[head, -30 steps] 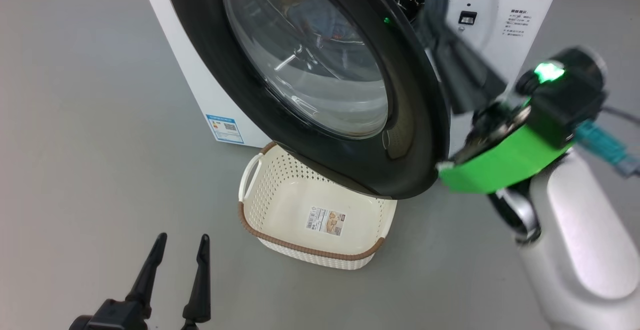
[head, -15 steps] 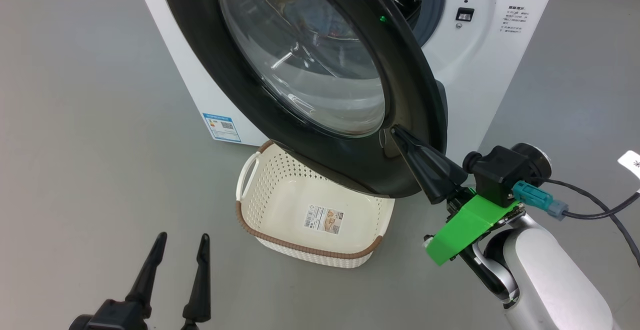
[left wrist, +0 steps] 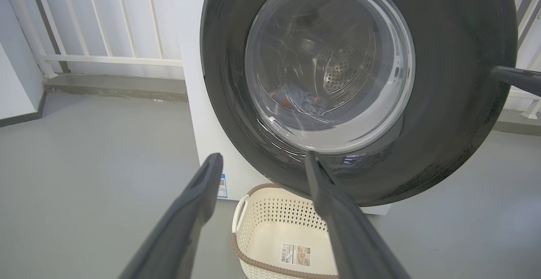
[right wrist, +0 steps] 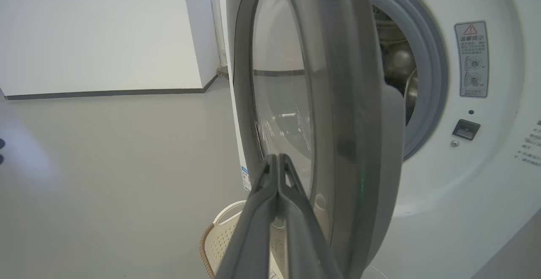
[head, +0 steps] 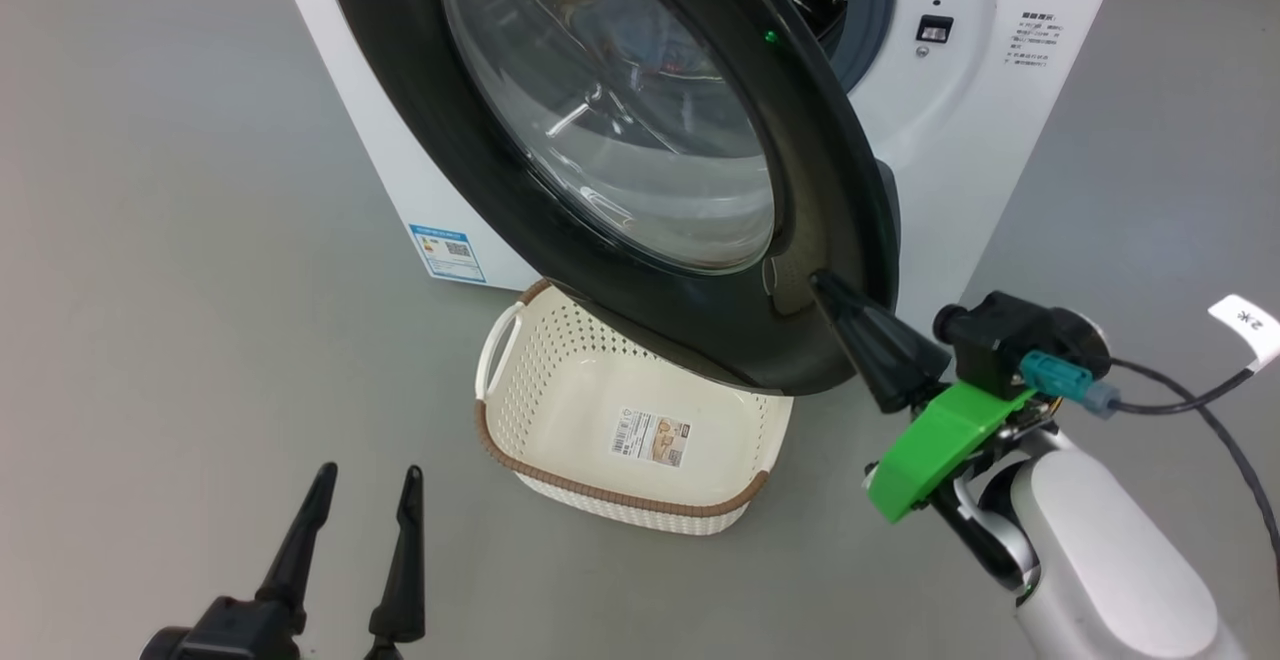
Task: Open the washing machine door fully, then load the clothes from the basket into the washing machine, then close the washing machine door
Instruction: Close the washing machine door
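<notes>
right gripper: dropped from 2 o'clock of the washing machine door to its 5 o'clock rim
motion: blurred earlier, sharp now

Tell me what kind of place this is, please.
Likely a laundry area or a bare test room: a white front-loading washing machine stands on a grey floor, an empty basket before it, a white railing beyond.

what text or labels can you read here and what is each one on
"温馨提示", under a red warning triangle: grey sticker on the washing machine front.
Blue label low on it: too small to read.
Barcode sticker in the basket: too small.
White tag on the cable: blurred.
Printed lines beside the opening: too small.
</notes>
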Robot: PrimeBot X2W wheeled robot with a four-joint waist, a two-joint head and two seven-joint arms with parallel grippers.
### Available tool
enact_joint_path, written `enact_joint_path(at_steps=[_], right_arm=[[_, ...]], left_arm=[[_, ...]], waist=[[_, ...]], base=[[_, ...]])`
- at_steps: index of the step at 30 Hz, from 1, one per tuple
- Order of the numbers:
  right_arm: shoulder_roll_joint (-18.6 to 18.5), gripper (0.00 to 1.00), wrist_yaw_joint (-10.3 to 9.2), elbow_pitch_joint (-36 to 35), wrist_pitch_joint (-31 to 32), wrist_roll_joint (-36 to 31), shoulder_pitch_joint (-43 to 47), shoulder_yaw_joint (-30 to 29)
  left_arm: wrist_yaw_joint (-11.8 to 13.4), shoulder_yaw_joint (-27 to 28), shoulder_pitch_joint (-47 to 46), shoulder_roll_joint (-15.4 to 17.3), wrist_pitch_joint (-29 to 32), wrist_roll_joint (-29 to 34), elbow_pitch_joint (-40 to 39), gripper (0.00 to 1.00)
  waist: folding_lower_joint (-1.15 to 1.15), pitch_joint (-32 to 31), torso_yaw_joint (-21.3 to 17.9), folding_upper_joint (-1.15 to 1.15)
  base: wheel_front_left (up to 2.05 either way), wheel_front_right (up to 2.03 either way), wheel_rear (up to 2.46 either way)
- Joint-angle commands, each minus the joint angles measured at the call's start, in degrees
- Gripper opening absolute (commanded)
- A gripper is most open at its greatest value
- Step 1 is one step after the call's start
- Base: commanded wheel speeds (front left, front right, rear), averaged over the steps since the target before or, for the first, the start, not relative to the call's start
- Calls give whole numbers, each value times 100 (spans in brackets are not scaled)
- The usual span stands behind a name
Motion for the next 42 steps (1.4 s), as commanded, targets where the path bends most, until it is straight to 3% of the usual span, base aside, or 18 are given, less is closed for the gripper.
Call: enact_joint_path(at_steps=[1,26,42], right_arm=[[43,0,35,-56,-61,78,-207,25],[-227,0,35,277,-7,43,-941,-301],[-430,0,35,1029,9,63,-2449,-677]], left_arm=[[59,167,-293,83,-66,-25,-83,100],[81,37,-582,-67,-224,-37,-50,100],[-39,-78,-1133,-375,-326,24,101,100]], waist=[[0,14,8,0],[0,653,91,0],[0,1474,278,0]], base=[[0,0,0],[0,0,0],[0,0,0]])
